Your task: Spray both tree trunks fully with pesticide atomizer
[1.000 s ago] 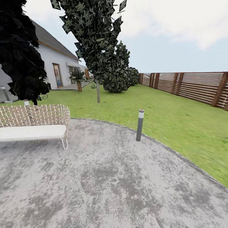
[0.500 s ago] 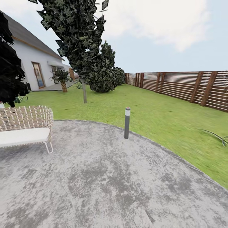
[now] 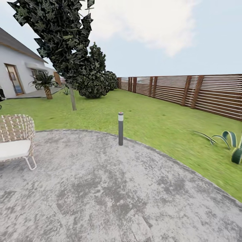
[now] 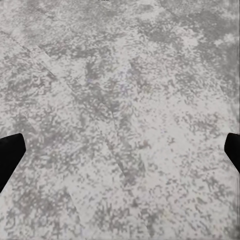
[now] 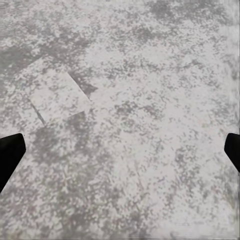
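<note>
A tree [image 3: 64,43] is in the head view, standing on the lawn [image 3: 151,121] beyond the bollard lamp [image 3: 120,128], its thin grey trunk [image 3: 72,99] on the house [image 3: 16,74] side of the lamp. Slatted fence [image 3: 188,92] runs along the far edge of the lawn, on the lamp's other side. Stone floor [image 3: 111,191] spreads from the lamp toward the robot; the lamp sits at its kerb. Woven chair [image 3: 15,137] stands on the floor, well apart from the lamp on the house side; a spiky plant [image 3: 232,144] grows in the grass well apart on the fence side. Pesticide atomizer: no small dark bottle to be made out on the paving around the lamp, so location unknown. Step in hand looks like search. I'd sweep the head slowly across the floor, tilt it down toward the base, and hold off driving until the bottle is spotted. Left end effector [image 4: 120,155] and right end effector [image 5: 120,155] both hang over bare paving, fingers spread wide, nothing between them.
</note>
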### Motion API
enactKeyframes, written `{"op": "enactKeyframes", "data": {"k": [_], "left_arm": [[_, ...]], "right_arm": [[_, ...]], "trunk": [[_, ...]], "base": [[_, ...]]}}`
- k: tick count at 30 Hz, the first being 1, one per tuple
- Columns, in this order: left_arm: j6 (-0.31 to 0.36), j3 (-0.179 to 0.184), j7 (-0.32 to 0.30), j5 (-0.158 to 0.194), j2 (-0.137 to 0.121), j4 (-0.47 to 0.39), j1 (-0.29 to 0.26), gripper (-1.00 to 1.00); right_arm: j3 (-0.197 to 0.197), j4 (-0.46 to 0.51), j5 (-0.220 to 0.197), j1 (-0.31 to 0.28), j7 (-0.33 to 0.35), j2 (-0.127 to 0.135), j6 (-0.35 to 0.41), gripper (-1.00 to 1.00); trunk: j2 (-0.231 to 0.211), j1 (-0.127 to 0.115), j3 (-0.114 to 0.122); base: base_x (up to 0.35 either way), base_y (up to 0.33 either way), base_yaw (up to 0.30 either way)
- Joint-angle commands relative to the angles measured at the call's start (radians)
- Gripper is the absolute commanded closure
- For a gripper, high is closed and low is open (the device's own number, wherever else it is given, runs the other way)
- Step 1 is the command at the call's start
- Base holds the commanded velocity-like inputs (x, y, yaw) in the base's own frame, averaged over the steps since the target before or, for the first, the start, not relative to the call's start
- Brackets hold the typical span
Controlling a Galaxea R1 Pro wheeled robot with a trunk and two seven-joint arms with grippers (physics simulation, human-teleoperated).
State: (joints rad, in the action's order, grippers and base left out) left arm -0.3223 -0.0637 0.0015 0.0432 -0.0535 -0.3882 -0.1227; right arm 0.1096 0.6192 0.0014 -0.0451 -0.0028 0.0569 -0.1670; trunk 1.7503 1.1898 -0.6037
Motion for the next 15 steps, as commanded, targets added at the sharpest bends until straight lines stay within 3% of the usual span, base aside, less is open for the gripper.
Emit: {"op": "enactKeyframes", "data": {"k": [1, 15], "left_arm": [[-0.003, 0.001, 0.0, 0.004, 0.0, 0.0, 0.0, -1.0], [-0.003, 0.001, 0.002, 0.004, 0.001, 0.0, -0.001, -1.0]], "right_arm": [[0.0, -0.001, 0.0, -0.001, 0.0, 0.0, -0.003, -1.0], [-0.001, -0.001, 0.0, -0.001, 0.0, 0.0, -0.003, -1.0]], "trunk": [[0.008, 0.004, -0.004], [0.106, 0.058, -0.048]], "base": [[0.0, 0.0, -0.3], [0.0, 0.0, -0.3]]}}
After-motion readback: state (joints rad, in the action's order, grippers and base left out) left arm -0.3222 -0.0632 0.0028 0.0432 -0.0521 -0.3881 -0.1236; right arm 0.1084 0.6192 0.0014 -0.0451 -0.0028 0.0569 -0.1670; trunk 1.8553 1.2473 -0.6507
